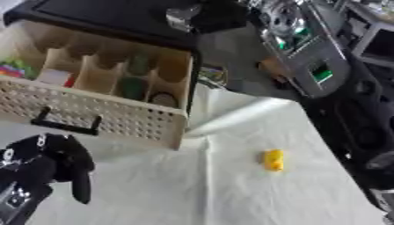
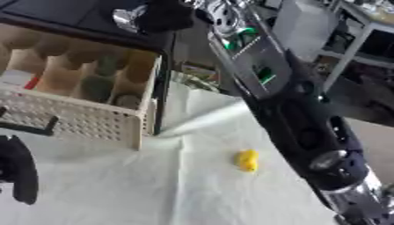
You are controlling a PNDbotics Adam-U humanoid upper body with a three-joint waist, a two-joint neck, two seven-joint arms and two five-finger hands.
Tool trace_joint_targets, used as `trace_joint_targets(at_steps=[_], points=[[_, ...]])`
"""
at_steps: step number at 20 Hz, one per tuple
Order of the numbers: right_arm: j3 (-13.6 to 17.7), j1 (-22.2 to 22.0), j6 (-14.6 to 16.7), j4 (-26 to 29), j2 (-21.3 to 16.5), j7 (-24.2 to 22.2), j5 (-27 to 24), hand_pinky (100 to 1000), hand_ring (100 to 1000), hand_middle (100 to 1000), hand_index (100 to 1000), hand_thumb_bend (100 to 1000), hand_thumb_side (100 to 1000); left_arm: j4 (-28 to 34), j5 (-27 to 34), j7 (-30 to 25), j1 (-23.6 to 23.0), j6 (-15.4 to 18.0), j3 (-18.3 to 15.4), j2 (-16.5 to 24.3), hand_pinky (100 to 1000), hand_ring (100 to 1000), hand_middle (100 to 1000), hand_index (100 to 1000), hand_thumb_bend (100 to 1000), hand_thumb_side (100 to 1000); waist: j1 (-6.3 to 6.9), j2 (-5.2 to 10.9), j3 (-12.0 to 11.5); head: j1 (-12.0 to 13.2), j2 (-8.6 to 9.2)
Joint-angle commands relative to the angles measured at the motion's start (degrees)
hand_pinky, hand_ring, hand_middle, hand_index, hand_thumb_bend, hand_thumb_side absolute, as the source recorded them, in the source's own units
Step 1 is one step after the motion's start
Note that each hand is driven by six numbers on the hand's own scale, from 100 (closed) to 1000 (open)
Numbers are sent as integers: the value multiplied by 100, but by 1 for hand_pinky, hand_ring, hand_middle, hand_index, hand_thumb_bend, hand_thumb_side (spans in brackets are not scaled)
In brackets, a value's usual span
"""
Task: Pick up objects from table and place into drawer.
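The drawer (image 1: 92,115) stands pulled open, ready to receive. A small yellow thing (image 1: 273,159) lies alone on the cloth-covered worktop (image 1: 231,193), well apart from it. The left hand (image 1: 58,160) hangs low, fingers relaxed, empty. The right hand (image 2: 165,15) reaches above the drawer; I cannot tell its grasp.

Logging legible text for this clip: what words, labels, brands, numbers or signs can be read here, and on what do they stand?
None can be read.
Left hand: a small white mark at its edge, too blurred to read.
Right arm: green patches, no legible characters.
Drawer, its black handle, the yellow object and the white cloth: no visible text.
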State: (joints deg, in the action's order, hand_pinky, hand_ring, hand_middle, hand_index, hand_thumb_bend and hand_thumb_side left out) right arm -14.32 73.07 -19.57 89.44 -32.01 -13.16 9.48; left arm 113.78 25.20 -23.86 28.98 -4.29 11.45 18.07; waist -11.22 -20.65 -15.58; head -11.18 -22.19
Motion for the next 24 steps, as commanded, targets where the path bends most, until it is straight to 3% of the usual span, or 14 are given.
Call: trace_joint_targets(at_steps=[1, 7, 13, 19, 24], points=[[246, -17, -216, 551, -400, 170, -488, 474, 503, 112, 660, 473, 421, 81, 46, 50, -8, 56, -74, 55, 417, 426, 554, 706, 100, 489, 138, 189, 55, 96, -82], [585, -620, -526, 1513, -972, 635, -1257, 479, 506, 144, 661, 461, 444, 81, 172, 148, -138, 403, -180, 172, 413, 425, 551, 707, 100, 512, 332, 315, 207, 354, -314], [1075, -1475, -630, 2436, -1455, 1640, -1959, 488, 521, 209, 676, 453, 489, 81, 290, 226, -306, 1112, -302, 432, 395, 406, 533, 703, 100, 519, 559, 414, 338, 566, -472], [1507, -2261, 98, 2514, -1735, 2610, -2544, 515, 549, 283, 692, 425, 541, 81, 204, 368, -623, 2354, -492, 956, 342, 360, 495, 692, 100, 492, 791, 480, 504, 782, -608], [1742, -2939, 712, 2515, -1876, 3164, -2542, 536, 568, 327, 707, 369, 551, 81, 22, 544, -918, 3510, -584, 1504, 330, 350, 490, 699, 100, 427, 936, 502, 657, 916, -676]])
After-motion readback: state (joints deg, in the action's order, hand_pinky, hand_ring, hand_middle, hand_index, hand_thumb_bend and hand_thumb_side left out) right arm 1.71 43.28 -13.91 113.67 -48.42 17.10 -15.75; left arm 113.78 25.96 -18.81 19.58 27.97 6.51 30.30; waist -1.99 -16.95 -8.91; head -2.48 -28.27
